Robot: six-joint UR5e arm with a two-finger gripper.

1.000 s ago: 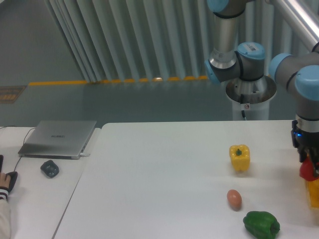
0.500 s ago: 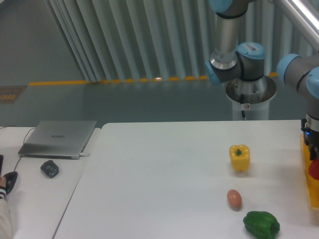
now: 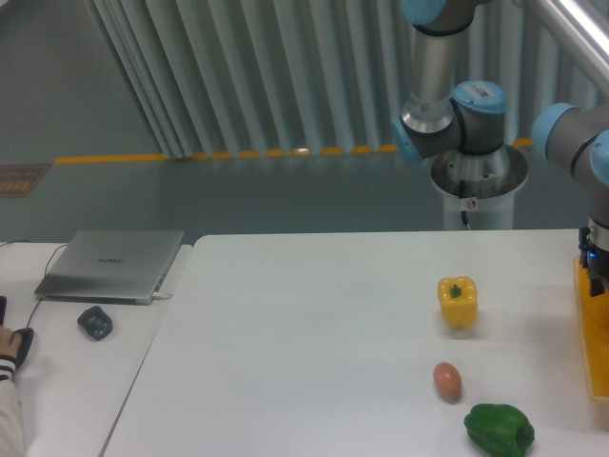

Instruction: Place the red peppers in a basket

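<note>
Gripper at the right frame edge over the basket; red pepper not visible.

Your gripper shows only as a dark sliver at the right frame edge, directly above the basket; you cannot tell whether its jaws are wide, narrow or holding anything. The red pepper itself appears nowhere in view, so its look cannot be reported; it is presumably beyond the edge, at or inside the basket. Only the yellow-orange lattice near wall of the basket is visible. Risk, as a judgement: if the pepper sits over the wall when released, it may catch the rim and roll back onto the table. Left of the basket lie the yellow pepper, the egg and the green pepper, all well apart from it.
</note>
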